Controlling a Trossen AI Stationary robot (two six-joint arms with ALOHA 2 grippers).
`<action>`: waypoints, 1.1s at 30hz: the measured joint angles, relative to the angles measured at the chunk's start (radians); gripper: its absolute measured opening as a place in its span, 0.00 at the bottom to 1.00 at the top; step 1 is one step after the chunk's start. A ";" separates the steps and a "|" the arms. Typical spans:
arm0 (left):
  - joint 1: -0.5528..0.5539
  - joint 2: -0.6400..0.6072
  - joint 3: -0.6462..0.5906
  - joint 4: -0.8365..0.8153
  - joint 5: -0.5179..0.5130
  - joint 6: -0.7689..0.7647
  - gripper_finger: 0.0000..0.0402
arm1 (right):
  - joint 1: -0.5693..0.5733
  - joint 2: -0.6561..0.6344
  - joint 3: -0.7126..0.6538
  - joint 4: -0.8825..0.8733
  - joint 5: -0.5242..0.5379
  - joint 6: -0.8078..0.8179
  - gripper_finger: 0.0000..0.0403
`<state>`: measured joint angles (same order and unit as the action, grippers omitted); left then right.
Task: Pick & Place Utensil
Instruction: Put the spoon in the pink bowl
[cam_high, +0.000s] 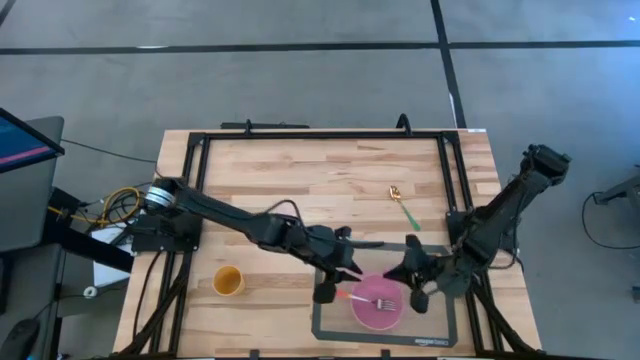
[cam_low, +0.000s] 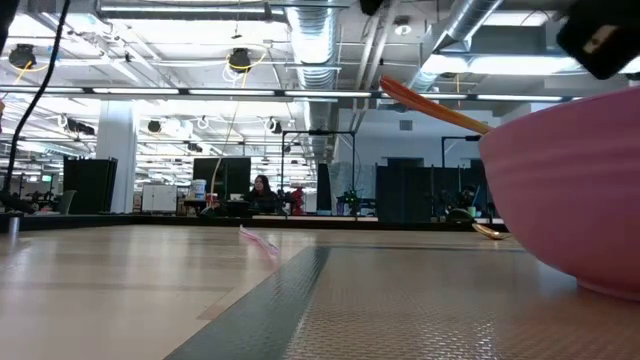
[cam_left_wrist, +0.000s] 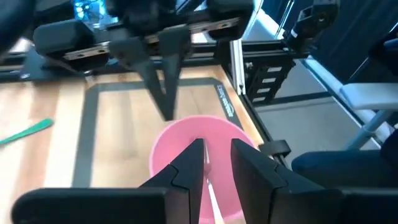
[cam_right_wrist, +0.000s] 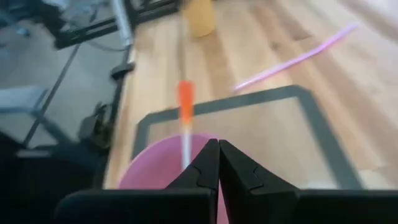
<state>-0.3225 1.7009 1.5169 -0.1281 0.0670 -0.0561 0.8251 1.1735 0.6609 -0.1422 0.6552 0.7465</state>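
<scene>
The yellow cup (cam_high: 228, 281) stands alone on the pale wood at the left. The left gripper (cam_high: 335, 283) hangs at the pink bowl's (cam_high: 378, 302) left rim, jaws partly apart; I can't tell whether they pinch the fork (cam_high: 372, 298), its orange handle toward them, metal tines in the bowl. The right gripper (cam_high: 412, 287), jaws together, moves opposite. A green-handled spoon (cam_high: 403, 207) lies well apart.

Orange-handled fork (cam_high: 372, 298) resting tilted in pink bowl (cam_high: 368, 312).
</scene>
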 joint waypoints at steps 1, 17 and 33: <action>0.002 -0.022 0.000 -0.027 -0.011 0.000 0.20 | -0.021 -0.010 0.000 -0.012 0.000 -0.007 0.00; 0.070 -0.463 -0.264 -0.193 -0.121 0.033 0.20 | -0.324 -0.034 0.000 -0.309 -0.053 -0.038 0.24; 0.191 -0.754 -0.685 -0.065 -0.172 0.023 0.20 | -0.607 -0.021 0.000 -0.692 -0.187 0.069 0.50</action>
<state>-0.1316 0.9471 0.8320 -0.1927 -0.1049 -0.0334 0.2184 1.1521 0.6605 -0.8344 0.4686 0.8157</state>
